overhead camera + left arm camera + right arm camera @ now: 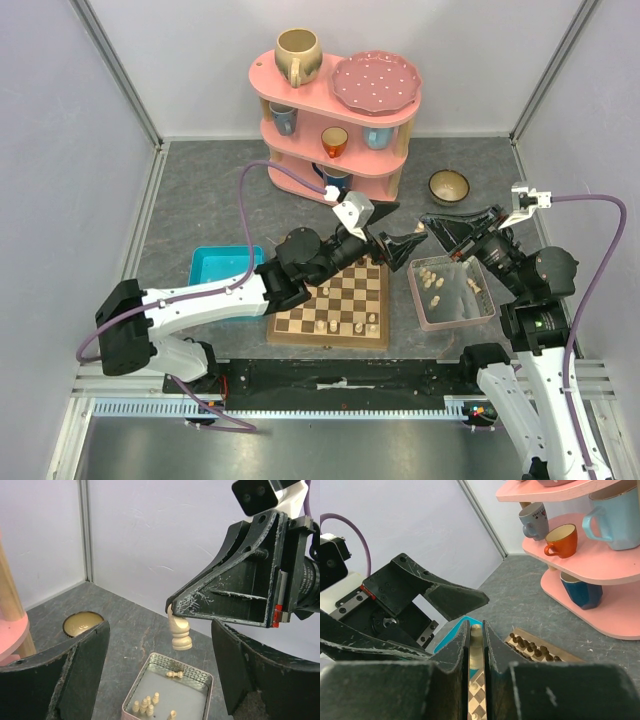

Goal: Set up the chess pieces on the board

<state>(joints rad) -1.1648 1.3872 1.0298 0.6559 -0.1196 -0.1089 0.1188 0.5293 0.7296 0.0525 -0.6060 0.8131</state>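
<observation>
Two raised arms face: right gripper (476, 627) pinches chess piece (180, 630), left gripper (160, 626) spread.

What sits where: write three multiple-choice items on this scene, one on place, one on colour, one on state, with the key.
1. Relative to the chessboard, the clear tray lies: A) left B) right C) on top.
2. The other tray is: A) red B) turquoise C) yellow.
3. The right gripper is: A) open wide B) shut, empty C) shut on a cream chess piece.
B, it sits beyond the board's right edge; B, the top view shows the colour; C, the left wrist view shows the piece pinched.
</observation>
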